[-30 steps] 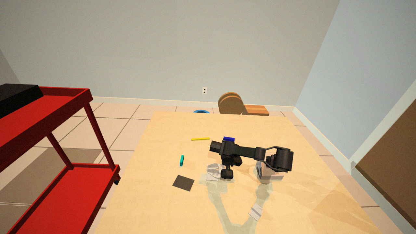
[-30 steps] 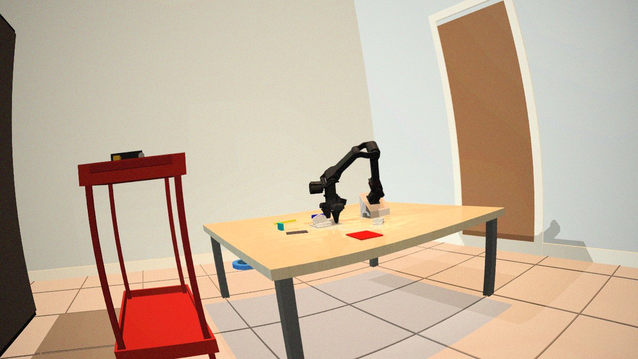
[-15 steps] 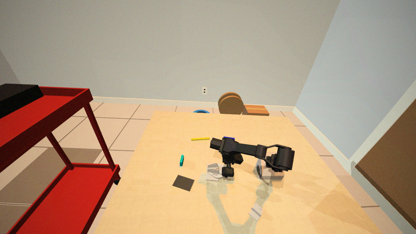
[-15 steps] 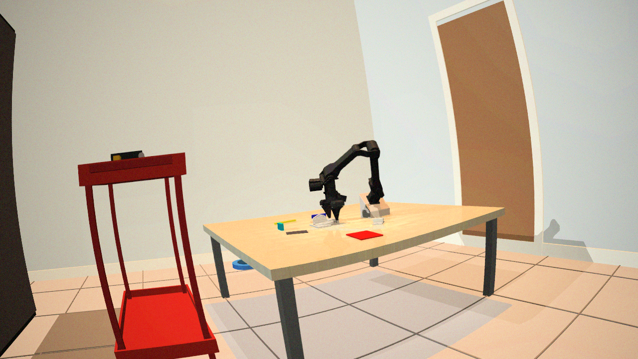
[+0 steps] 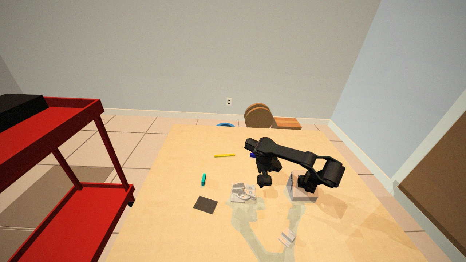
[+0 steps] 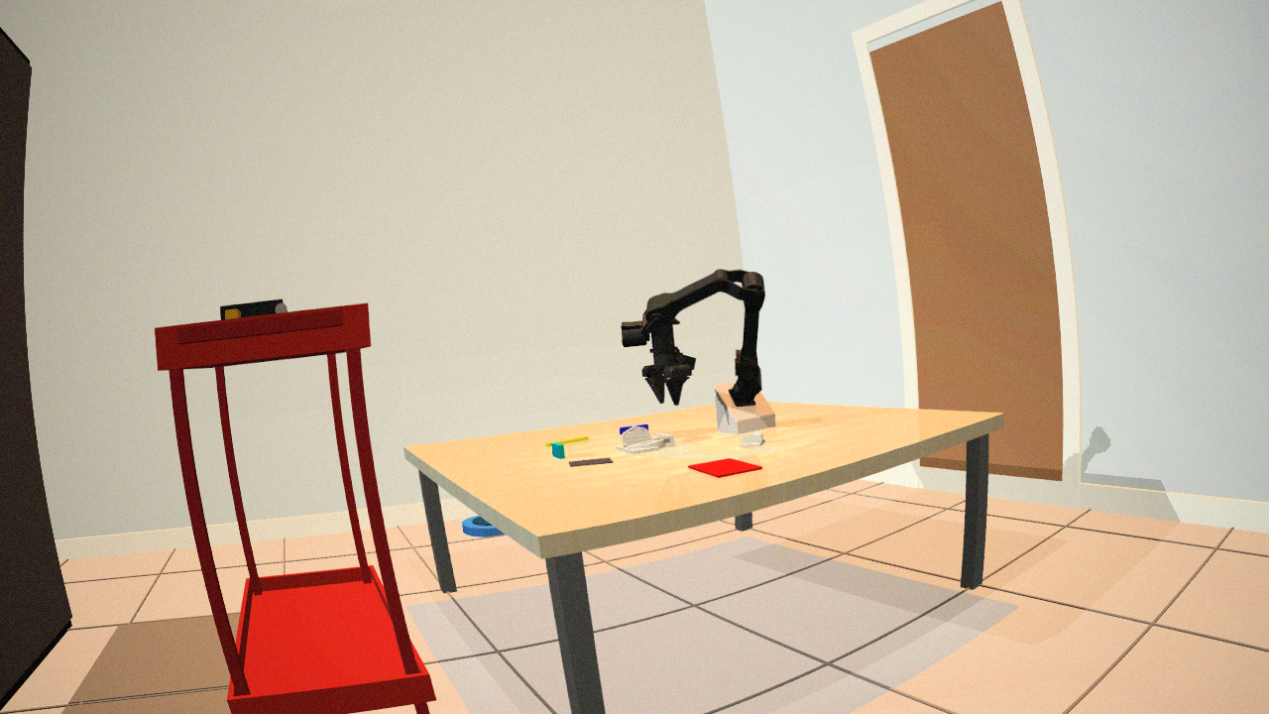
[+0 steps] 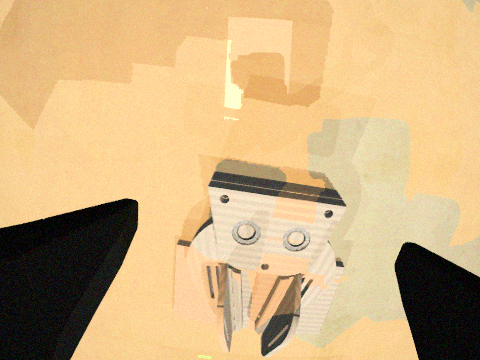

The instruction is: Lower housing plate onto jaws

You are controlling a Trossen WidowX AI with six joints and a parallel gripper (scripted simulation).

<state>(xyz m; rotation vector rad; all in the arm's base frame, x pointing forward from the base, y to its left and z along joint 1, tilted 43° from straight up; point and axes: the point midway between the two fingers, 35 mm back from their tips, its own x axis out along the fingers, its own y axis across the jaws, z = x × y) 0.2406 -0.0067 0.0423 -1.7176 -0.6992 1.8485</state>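
Note:
The light ribbed housing plate (image 5: 250, 189) (image 7: 250, 207) lies over the rear ends of the two jaws and looks level, with a thin, even seam along its dark edge. Two round pin ends in rings show through it. The left jaw (image 7: 227, 310) and the right jaw (image 7: 287, 320) stick out from under its front in the wrist view. The stubs are hidden. A ribbed base (image 7: 187, 292) lies below them. My gripper (image 5: 264, 183) (image 6: 668, 402) (image 7: 275, 238) is open and empty, raised above the assembly, with its fingers wide apart and clear of the plate.
A blue block (image 5: 252, 155) (image 6: 634, 429), a yellow stick (image 5: 224, 155), a teal block (image 5: 203, 179) (image 6: 558, 450) and a dark square (image 5: 205, 204) lie around the assembly. A small ribbed piece (image 5: 287, 237) and a red square (image 6: 725, 467) are also on the table.

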